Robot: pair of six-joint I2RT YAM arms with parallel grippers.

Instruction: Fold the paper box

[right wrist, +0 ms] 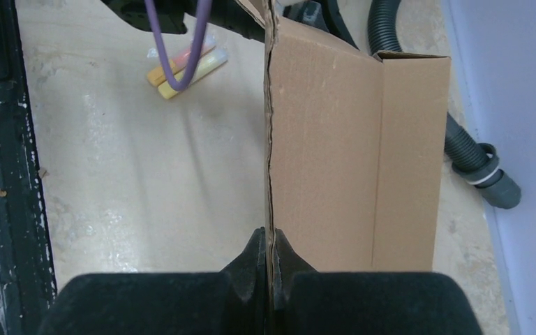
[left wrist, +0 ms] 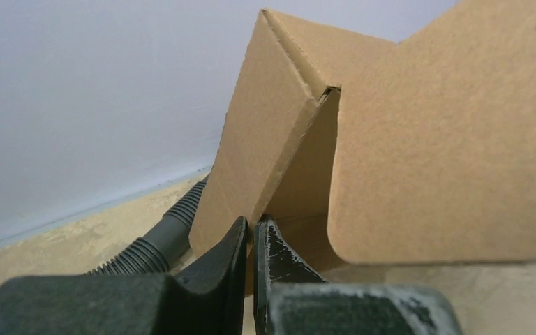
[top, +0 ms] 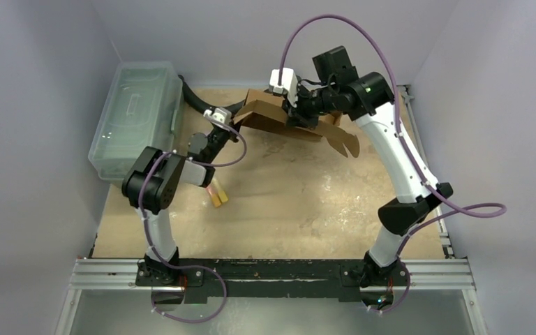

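Clear plastic lidded bin (top: 136,118) at far-left corner of worn beige tabletop (top: 286,202). Yellow, orange and pink sticks (right wrist: 185,66), chalk-like, lying bunched together on tabletop, left of centre. Dark ribbed hose (right wrist: 471,157) along far edge, grey collar at its end.

The top view looks down over the whole counter (top: 307,202); both wrist views sit close, facing the paper box (right wrist: 328,153), which all three share.
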